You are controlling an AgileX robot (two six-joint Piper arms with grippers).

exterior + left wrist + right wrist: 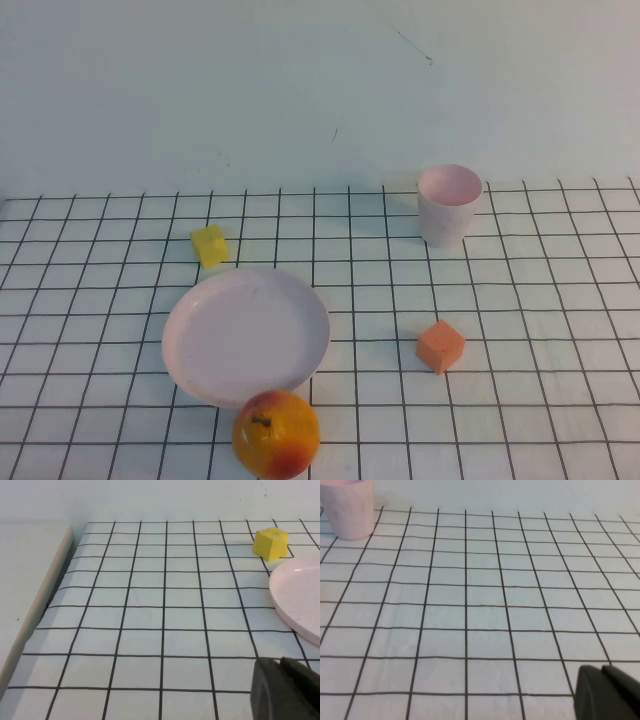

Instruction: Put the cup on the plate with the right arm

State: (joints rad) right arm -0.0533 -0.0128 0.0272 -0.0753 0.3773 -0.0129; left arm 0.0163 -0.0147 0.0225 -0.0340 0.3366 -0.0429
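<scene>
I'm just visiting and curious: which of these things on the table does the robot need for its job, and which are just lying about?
Needed:
- cup, upright at the far right
- plate, bare, near left
- right gripper, only its edge shows, off the cup

Lying about:
- apple, at the plate's near rim
- yellow block
- orange block
- left gripper, parked beside the plate

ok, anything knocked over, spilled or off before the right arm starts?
Nothing stands out. The cup stands upright, apart from the plate, which lies flat and bare. The apple touches or overlaps the plate's near rim. Only a dark tip shows of the left gripper and right gripper.
</scene>
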